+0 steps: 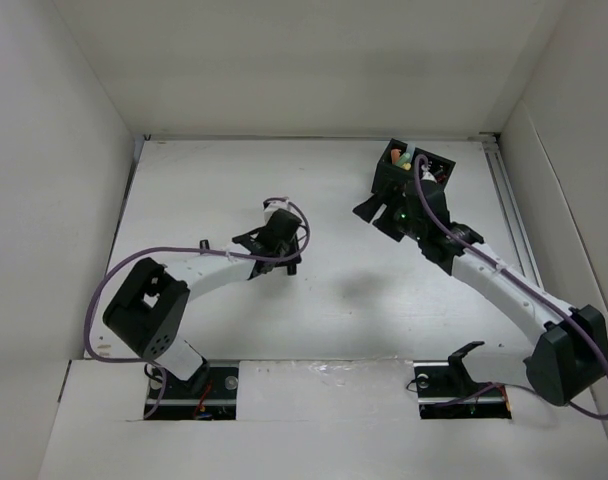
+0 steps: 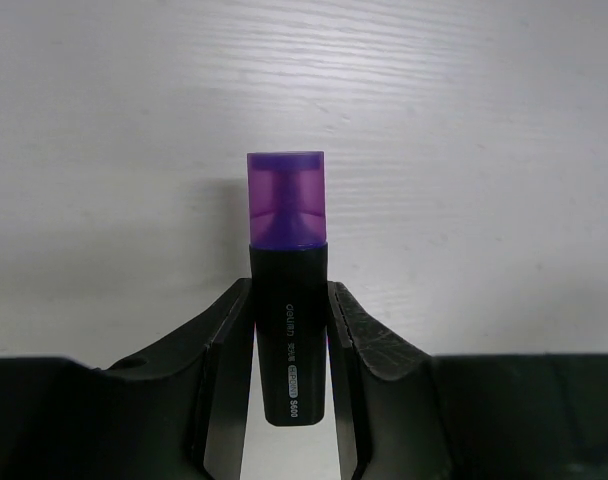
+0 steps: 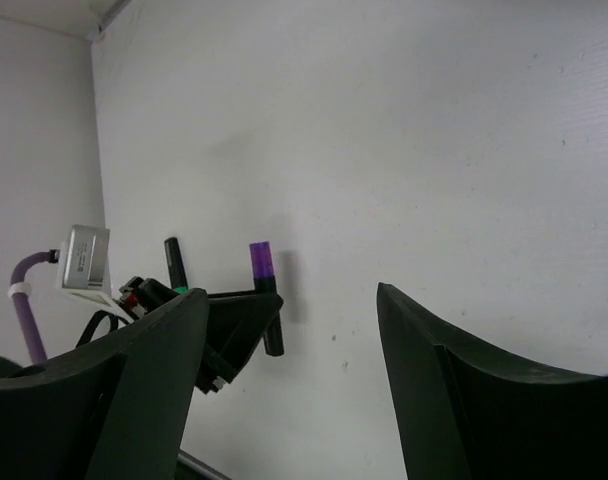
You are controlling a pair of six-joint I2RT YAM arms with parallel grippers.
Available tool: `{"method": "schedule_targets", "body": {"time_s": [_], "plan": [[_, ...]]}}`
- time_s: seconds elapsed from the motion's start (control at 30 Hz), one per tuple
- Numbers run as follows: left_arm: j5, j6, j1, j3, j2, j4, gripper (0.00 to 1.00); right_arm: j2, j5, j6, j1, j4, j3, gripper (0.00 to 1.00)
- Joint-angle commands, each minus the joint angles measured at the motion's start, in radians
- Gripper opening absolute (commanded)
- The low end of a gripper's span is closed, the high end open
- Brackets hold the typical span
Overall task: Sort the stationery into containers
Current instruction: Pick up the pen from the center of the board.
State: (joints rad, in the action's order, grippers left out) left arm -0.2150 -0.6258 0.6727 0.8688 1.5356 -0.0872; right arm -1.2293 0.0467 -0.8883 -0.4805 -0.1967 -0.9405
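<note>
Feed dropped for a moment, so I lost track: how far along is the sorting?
Done: several markers already sit in the black organiser. In hand: the left gripper is closed on a purple-capped highlighter, well short of the organiser; the right gripper is open and empty near the organiser. Left: that highlighter must go into a compartment. I see one other loose marker in the top view.

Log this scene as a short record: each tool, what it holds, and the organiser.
left tool: shut on the highlighter
highlighter: black body, purple cap, cap pointing away from the tool
right tool: open, nothing between its fingers, just in front of the organiser
organiser: black, at the far right of the table, coloured items showing inside
</note>
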Motion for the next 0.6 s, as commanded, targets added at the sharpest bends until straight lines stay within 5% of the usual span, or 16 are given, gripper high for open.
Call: {"method": "schedule_targets", "body": {"time_s": [0.0, 0.57], "plan": [[0.049, 0.030, 0.080, 0.051, -0.014, 0.066, 0.00, -0.038, -0.112, 0.038, 0.014, 0.054, -0.047, 0.74], [0.325, 0.101, 0.145, 0.030, -0.028, 0.411, 0.00, -0.119, -0.260, 0.006, 0.138, 0.144, -0.011, 0.72]]}}
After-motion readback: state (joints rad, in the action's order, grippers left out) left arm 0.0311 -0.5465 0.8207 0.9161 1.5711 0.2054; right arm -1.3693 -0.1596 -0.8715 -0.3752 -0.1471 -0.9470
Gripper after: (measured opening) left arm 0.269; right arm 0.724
